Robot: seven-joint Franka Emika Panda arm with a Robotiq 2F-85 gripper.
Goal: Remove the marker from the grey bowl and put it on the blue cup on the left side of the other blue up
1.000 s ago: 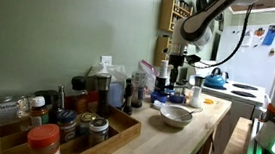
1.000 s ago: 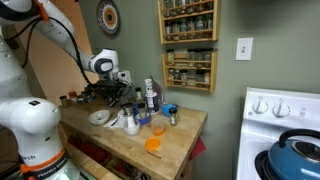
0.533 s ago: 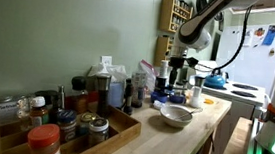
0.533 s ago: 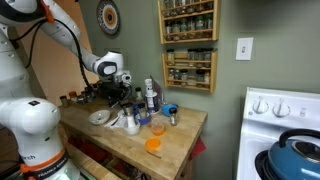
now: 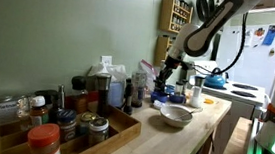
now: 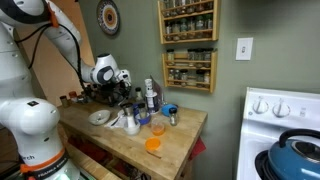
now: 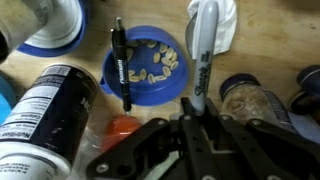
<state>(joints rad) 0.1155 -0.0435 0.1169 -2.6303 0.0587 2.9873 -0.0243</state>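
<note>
My hand (image 7: pixel 198 118) pinched shut on the lower end of the marker (image 7: pixel 203 50), lifted over the crowded tabletop (image 5: pixel 172 142), just beside a blue cup (image 7: pixel 146 92) with a black pen (image 7: pixel 120 65) lying across it, well clear of the grey bowl (image 5: pixel 177 115)

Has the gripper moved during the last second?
Yes. Against the bowl in an exterior view, the gripper has come a little further picture-left; the wrist view shows it holding the marker.

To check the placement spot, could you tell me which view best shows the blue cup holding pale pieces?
The wrist view: the blue cup shows close up from above. In exterior view 1 it is much smaller.
</note>
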